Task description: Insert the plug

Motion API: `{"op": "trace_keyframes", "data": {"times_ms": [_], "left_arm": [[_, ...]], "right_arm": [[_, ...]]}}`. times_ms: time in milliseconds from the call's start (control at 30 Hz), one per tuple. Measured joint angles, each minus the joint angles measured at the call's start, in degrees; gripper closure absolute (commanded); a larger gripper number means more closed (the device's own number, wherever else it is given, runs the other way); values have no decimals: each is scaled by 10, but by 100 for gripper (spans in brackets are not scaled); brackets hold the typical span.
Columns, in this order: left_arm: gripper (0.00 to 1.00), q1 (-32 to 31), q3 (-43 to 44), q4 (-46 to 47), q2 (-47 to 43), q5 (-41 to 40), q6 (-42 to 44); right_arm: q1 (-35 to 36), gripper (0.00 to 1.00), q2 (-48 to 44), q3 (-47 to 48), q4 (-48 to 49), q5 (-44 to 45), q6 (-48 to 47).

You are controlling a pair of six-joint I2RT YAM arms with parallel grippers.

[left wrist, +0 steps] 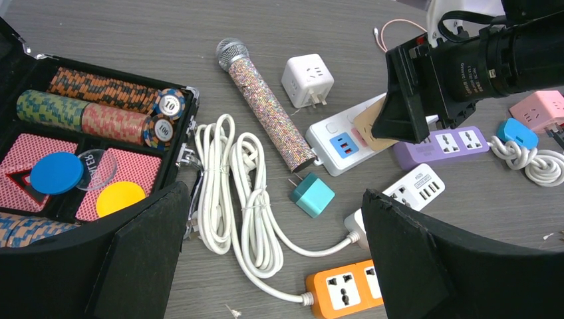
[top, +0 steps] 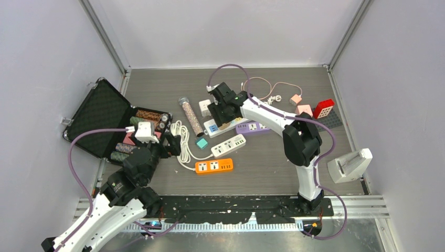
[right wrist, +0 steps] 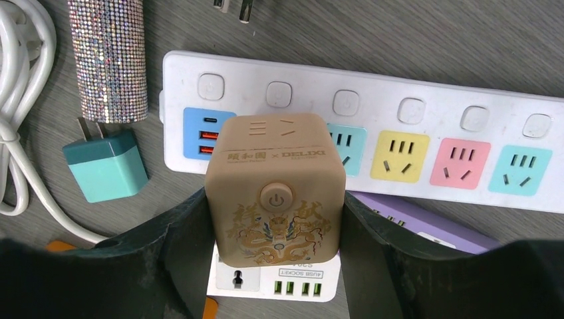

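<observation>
The right tool (right wrist: 275,226) is clenched on the flat sides of the tan cube plug (right wrist: 275,193), holding it low over the white strip with coloured sockets (right wrist: 425,113), left of centre in the wrist view, about where the blue USB block meets the first teal socket. I can't tell whether its prongs have found any holes, because the cube's own body hides them.

That hiding is the main worry as I see it. If the cube is a touch off or tilted, the prongs would meet plastic rather than slots. A push would then shove the strip along the surface (top: 273,157), since nothing pins it. The left tool (left wrist: 275,219) hangs released, well apart at the lower left of the overhead view, so it offers no bracing. The cube might also twist in the grasp under load. The glittery microphone (right wrist: 110,60) lies just beside the strip's left end, and the purple strip (right wrist: 412,222) lies close along its lower edge, so both could be nudged.

The surface is grey wood-grain and crowded. A teal charger (right wrist: 106,166), a coiled white cable (left wrist: 229,193) and an orange strip (left wrist: 342,289) lie on it, with an open poker chip case (top: 102,118) at the left. Pale walls close it in on three sides, with metal posts in the far corners.
</observation>
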Motion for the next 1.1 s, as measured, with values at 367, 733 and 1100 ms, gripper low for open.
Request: {"op": "trace_keyframes", "data": {"times_ms": [367, 733, 1100], "left_arm": [[0, 0, 0, 0, 0, 0, 0], [0, 0, -1, 0, 0, 0, 0], [0, 0, -6, -3, -12, 0, -5]], "right_arm": [[2, 95, 17, 31, -36, -10, -19], [14, 95, 39, 60, -63, 26, -14], [11, 95, 42, 52, -52, 43, 37]]}}
